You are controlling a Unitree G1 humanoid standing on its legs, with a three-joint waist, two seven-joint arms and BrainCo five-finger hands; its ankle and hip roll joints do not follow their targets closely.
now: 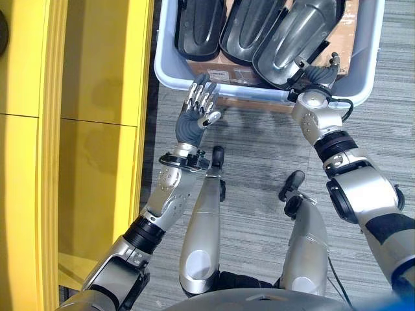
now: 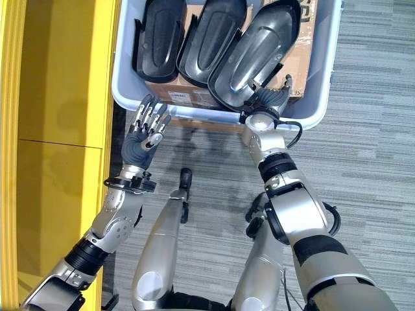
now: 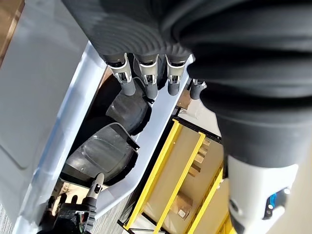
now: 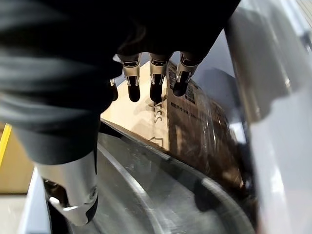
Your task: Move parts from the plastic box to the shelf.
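Left eye view: pale blue-grey plastic box (image 1: 170,72) on a brown support above grey carpet (image 1: 259,155), its near rim facing the robot; yellow shelf (image 1: 84,129) along the robot's left
Parts: three dark moulded shell parts in the box, standing side by side on brown cardboard (image 1: 350,32); left part (image 1: 198,29), middle part (image 1: 249,29), right part (image 1: 295,42)
Right hand (image 1: 318,70): reaches over the near rim at the box's right end; fingers lie beside the lower edge of the right part, thumb on the part's near side
Right wrist view: fingers (image 4: 157,80) straight, spread a little, above the cardboard; thumb (image 4: 73,190) against the dark curved shell; grip not closed, fingers relaxed
Left hand (image 1: 198,107): raised just before the box's near left corner, fingers extended and slightly apart, holding nothing, not touching the rim as far as can be seen
Left wrist view: straight fingers (image 3: 148,78) point toward the box rim and the dark parts beyond
Edges: box's left wall sits close to the shelf, a narrow dark gap between
Open room: bare carpet between the box's near rim and the robot, and to the right of the box
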